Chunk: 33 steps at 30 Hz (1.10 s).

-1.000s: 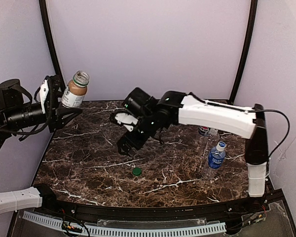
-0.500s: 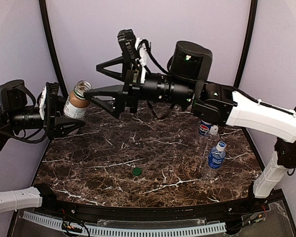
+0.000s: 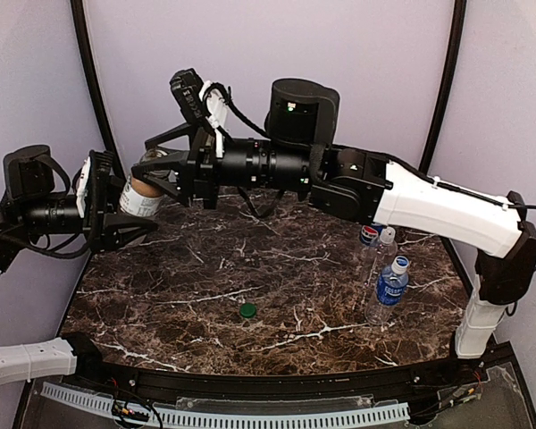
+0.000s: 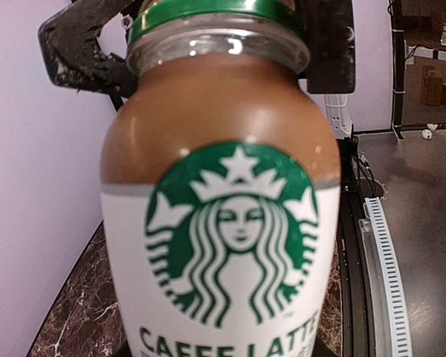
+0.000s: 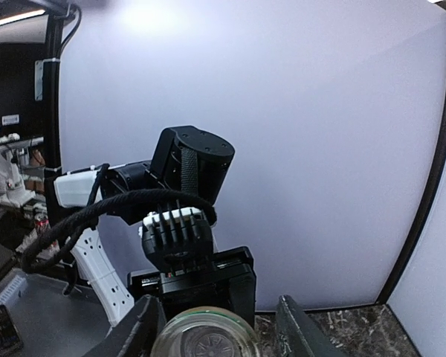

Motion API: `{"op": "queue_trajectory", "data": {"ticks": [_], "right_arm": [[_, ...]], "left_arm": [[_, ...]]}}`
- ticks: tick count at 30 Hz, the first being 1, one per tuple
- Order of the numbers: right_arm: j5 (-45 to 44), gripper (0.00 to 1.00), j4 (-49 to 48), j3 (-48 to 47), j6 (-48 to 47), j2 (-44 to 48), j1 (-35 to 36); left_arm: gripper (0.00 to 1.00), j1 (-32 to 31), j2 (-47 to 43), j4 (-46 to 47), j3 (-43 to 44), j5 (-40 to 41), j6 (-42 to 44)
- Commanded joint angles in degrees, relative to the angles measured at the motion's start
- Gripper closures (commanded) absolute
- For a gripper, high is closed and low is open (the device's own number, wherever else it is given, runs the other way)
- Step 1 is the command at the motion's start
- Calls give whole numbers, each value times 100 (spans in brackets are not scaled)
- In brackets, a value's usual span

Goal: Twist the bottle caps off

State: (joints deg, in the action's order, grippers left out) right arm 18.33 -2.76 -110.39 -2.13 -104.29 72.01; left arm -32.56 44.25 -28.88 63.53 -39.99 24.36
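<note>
My left gripper (image 3: 129, 208) is shut on the white label of the brown-filled bottle (image 3: 139, 198), holding it tilted in the air over the table's far left corner. That bottle (image 4: 223, 223) fills the left wrist view, and its mouth (image 5: 206, 336) is uncapped, with a green ring below the rim. My right gripper (image 3: 157, 166) is closing on the neck, its black fingers (image 4: 78, 48) at both sides. The green cap (image 3: 247, 310) lies loose on the marble near the front middle.
Three upright bottles stand at the right: the Pepsi bottle (image 3: 369, 235), a plain clear one (image 3: 384, 255) with a white cap, and a blue-label one (image 3: 391, 288) with its cap (image 3: 400, 264) on. My right arm (image 3: 429, 206) spans the table's back.
My right arm rose from above the middle of the table, swung left to the held bottle, and its wide-open jaws began to close around the neck. My left gripper lowered the bottle slightly.
</note>
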Motion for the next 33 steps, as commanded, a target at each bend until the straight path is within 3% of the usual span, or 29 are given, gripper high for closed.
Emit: {"op": "queue_trajectory", "data": {"ticks": [1,5,9,10,13,15,16,18,23,26,33], "right_arm": [[-22,56,107,-163,45,-69,33],[-36,59,230,-155,70,-81,15],[-120,96,361,-158,102,-75,5],[-152,100,428,-162,115,-67,-5],[-272,100,612,-196,138,-46,-50],[-460,100,790,-252,137,-19,-96],[-584,100,889,-273,130,-9,-124],[-858,100,1090,-271,130,52,-189],[-1557,100,1555,18,159,371,-579],[-1970,100,1883,244,79,513,-1154],[-1549,100,2081,442,143,112,-2593]], "left_arm": [[65,14,-2,124,-77,-154,44],[65,12,5,206,-62,-143,-29],[65,12,6,208,-67,-116,-21],[65,12,5,208,-68,-111,-22],[65,12,-8,209,-81,-71,-27],[51,12,-24,220,-86,-31,-28],[27,15,-32,226,-95,-11,-32],[4,13,-68,251,-141,85,-36],[1,12,-258,301,-293,662,84],[1,15,-388,350,-342,938,195],[1,19,-538,479,-586,1103,144]]}}
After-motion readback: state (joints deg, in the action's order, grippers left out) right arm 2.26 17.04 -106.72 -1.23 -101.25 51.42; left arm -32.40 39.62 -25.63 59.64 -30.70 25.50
